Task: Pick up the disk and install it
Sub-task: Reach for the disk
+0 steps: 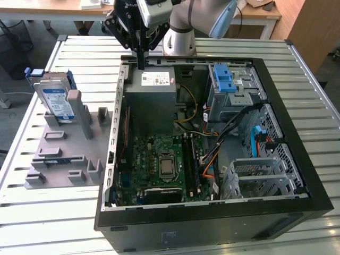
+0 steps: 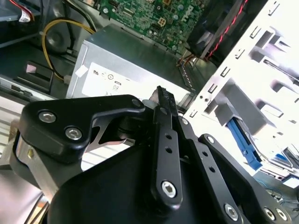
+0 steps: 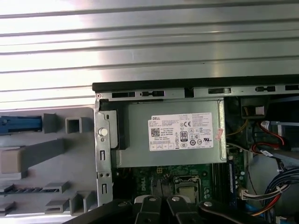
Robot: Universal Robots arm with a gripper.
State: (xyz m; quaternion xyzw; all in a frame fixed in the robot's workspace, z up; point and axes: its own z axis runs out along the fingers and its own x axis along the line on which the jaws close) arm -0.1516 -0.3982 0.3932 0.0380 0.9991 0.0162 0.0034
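On the exterior view's left, the disk [image 1: 56, 99] stands on edge in a slot at the far end of a grey fixture [image 1: 69, 159], which lies on the slatted metal table [image 1: 32, 223]. The disk's blue-and-white label faces the camera, and its blue carrier frame runs round the edges. In the first wrist view the disk [image 3: 21, 124] shows as a blue strip at the edge of that same fixture [image 3: 56, 154].

My gripper [image 1: 141, 65] hangs well apart from the disk, further right, over the rear edge of the open computer case [image 1: 212, 226]. It points straight down. My 2 fingers [image 2: 163, 105] are pressed together with nothing between them. Their tip sits just above the grey power supply [image 1: 151, 101] with its 1 white sticker. I cannot tell whether it touches the metal. In the second wrist view the power supply [image 2: 117, 70] lies directly beyond my fingers.

Nearer the camera than the power supply, the green motherboard [image 1: 164, 164] lies flat on the case floor. Further right, a light-blue latch bracket [image 1: 226, 79] sits on top of a metal bay at the case's rear corner. Black cables [image 1: 236, 119] run down from there. At the exterior view's right, a perforated drive cage [image 1: 260, 175] stands near the case's front.
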